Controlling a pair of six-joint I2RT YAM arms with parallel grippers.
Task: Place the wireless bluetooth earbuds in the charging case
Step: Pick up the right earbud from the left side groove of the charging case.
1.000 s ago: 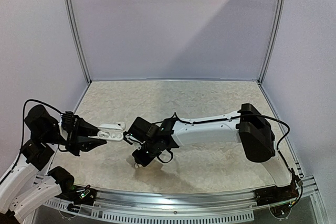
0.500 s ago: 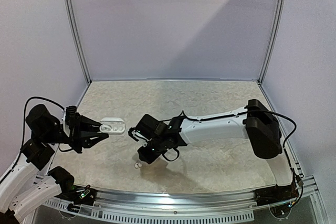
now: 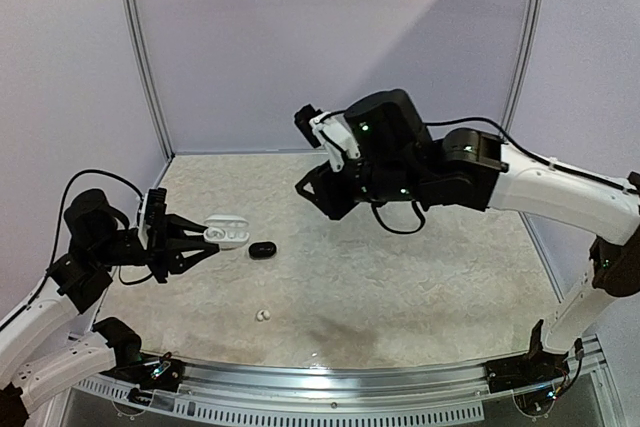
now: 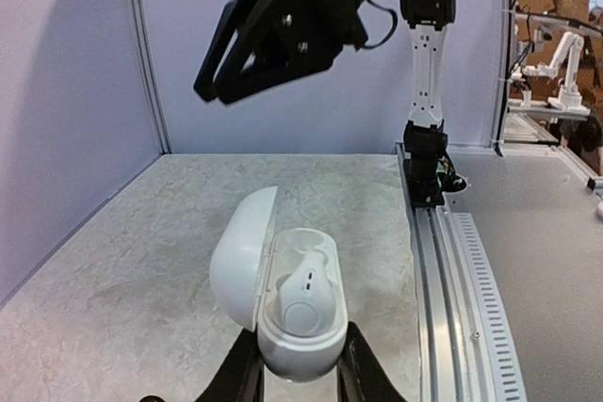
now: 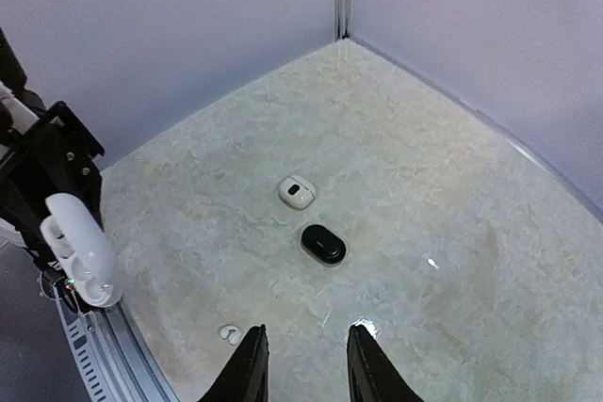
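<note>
Starting on your left: your left fingers (image 4: 240, 372) were clenched on the white charging case (image 4: 292, 355), lid flipped open. They'd carried it a bit farther out over the worktop (image 3: 420, 287) than a second earlier. The left wrist view showed one seated bud (image 4: 303, 294) in the near socket; the other socket I couldn't read.

Just right of the case, a small black oval piece (image 3: 262, 249) lay on the worktop. You couldn't see it a second before because your right arm was hunched over that spot. Nearer the front rail, the loose white earbud (image 3: 263, 315) sat right where it had been, by the look of it untouched.

Then the big change: your right arm had swung from down beside that bud to way up toward the back wall. The right fingers (image 5: 247, 374) were spread apart with nothing between them.

So my read is that pass came up empty. The case was held ready, but you'd need to bring the right arm back down onto the loose bud before anything else goes in.
</note>
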